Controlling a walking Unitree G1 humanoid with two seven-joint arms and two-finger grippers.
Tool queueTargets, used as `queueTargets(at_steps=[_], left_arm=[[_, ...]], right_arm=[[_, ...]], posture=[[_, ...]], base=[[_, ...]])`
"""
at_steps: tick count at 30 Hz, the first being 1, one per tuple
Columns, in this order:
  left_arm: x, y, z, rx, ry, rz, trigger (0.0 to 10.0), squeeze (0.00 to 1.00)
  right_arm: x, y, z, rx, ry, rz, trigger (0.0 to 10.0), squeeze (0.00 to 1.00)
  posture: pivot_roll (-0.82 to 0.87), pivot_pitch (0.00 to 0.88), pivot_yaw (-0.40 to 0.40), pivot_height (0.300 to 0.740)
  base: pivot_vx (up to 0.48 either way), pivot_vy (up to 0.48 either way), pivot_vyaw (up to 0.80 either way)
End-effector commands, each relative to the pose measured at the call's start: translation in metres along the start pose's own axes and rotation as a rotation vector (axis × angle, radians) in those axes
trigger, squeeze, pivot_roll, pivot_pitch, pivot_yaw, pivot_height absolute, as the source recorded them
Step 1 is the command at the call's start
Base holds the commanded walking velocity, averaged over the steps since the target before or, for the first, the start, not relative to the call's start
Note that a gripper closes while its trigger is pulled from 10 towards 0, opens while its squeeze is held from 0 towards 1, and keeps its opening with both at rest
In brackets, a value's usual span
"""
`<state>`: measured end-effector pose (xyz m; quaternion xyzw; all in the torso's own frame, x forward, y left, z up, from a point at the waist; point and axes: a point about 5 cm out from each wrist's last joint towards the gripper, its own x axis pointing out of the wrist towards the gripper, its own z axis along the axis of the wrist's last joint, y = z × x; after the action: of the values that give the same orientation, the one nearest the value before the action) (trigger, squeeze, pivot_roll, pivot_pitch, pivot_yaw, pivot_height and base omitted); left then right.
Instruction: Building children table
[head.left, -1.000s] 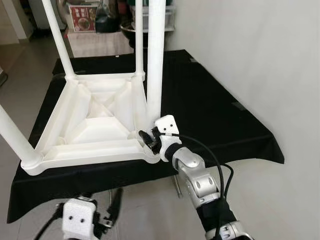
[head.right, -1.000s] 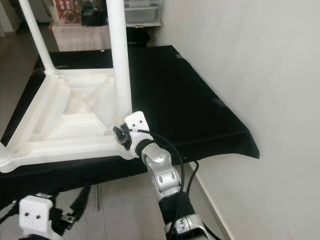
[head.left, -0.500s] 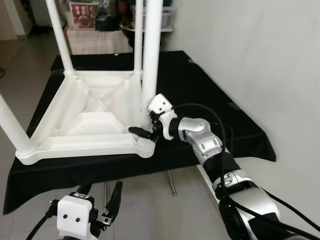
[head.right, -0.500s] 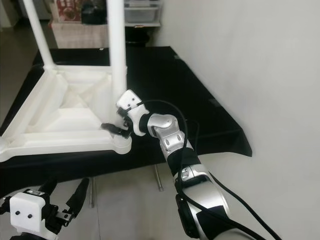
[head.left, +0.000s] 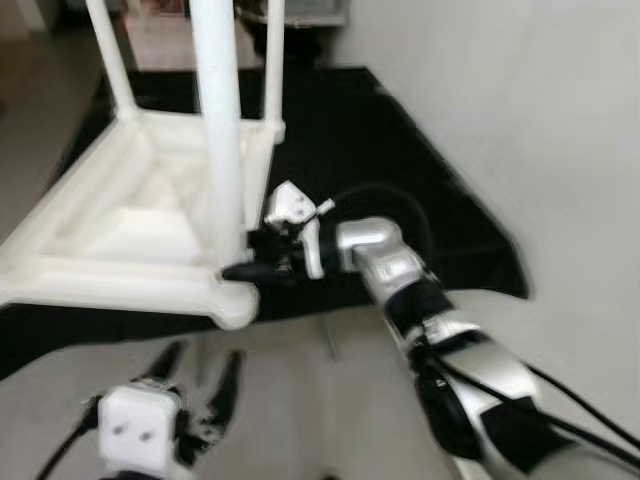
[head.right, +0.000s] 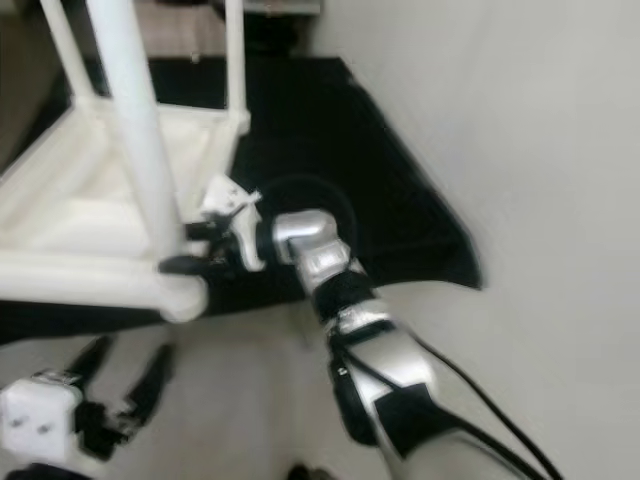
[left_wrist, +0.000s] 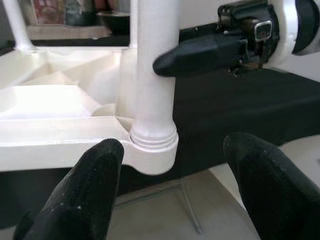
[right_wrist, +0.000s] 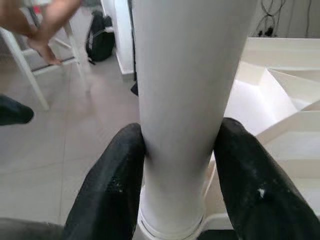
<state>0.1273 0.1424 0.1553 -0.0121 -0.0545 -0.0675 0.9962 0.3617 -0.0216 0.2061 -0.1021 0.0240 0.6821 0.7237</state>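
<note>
Item: children table, white plastic, lying upside down on a bench draped in black cloth; 4 legs point upward. The near-right leg stands in its corner socket at the bench's front edge.

Step in hand (judged): seating or tightening this leg in its socket. To do it well: keep the grip low, near the collar; hold the leg plumb so it does not bind; turn or press along the leg's own axis; avoid side load, since the corner overhangs the bench edge and the table could slide.

Right end effector: 2 black fingers pinching the leg from either side, just above the socket collar, both pads touching the white tube.

Left end effector: fingers spread wide, holding nothing, below and in front of the same corner, near but apart from the socket.

Note: head views blurred; a person's arm shows in the right wrist view's background.
</note>
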Motion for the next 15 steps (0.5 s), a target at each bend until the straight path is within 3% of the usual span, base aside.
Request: queueTargets(at_steps=[1,4,6,7,9,10,12,13,14,15], left_arm=[[-0.002,0.000,-0.001,0.008,0.019,0.001,10.0,0.00],[-0.002,0.000,-0.001,0.007,0.020,0.003,10.0,0.00],[-0.001,-0.001,-0.001,0.006,0.020,0.006,10.0,0.00],[-0.001,-0.001,-0.001,0.006,0.020,0.006,10.0,0.00],[0.001,-0.002,-0.002,0.003,0.019,0.009,10.0,0.00],[0.002,-0.003,-0.002,0.002,0.018,0.010,10.0,0.00],[0.003,-0.003,-0.003,-0.001,0.015,0.011,10.0,0.00],[0.004,-0.003,-0.003,-0.002,0.014,0.011,10.0,0.00],[0.004,-0.003,-0.003,-0.002,0.014,0.011,10.0,0.00],[0.006,-0.003,-0.003,-0.004,0.011,0.008,10.0,0.00]], right_arm=[[-0.001,-0.001,0.003,-0.014,-0.015,0.014,0.0,0.00],[-0.002,-0.002,0.003,-0.023,-0.014,-0.005,0.0,0.00],[-0.004,-0.008,-0.001,-0.029,-0.002,-0.136,0.0,0.00],[-0.004,-0.008,-0.001,-0.029,-0.002,-0.136,0.0,0.00],[-0.005,-0.014,-0.012,0.002,0.023,-0.345,0.0,0.00],[-0.007,-0.019,-0.022,0.027,0.055,-0.579,0.0,0.00],[-0.013,-0.016,-0.040,0.098,0.086,-0.899,0.0,0.00],[-0.016,-0.012,-0.048,0.142,0.091,-0.993,0.0,0.00],[-0.016,-0.012,-0.048,0.142,0.091,-0.993,0.0,0.00],[-0.004,0.004,-0.051,0.173,0.066,-0.983,0.0,0.00]], posture=[[0.19,0.164,-0.101,0.740],[0.18,0.166,-0.103,0.740],[0.17,0.166,-0.106,0.740],[0.17,0.166,-0.106,0.740],[0.15,0.166,-0.111,0.740],[0.15,0.163,-0.112,0.740],[0.14,0.164,-0.110,0.740],[0.14,0.164,-0.110,0.740],[0.14,0.164,-0.110,0.740],[0.13,0.162,-0.099,0.740]], base=[[0.000,0.000,0.00],[0.000,0.000,0.00],[0.000,0.000,0.00],[0.000,0.000,0.00],[0.000,0.000,0.00],[0.000,0.000,0.00],[0.000,0.000,0.00],[0.000,0.000,0.00],[0.000,0.000,0.00],[0.000,0.000,0.00]])
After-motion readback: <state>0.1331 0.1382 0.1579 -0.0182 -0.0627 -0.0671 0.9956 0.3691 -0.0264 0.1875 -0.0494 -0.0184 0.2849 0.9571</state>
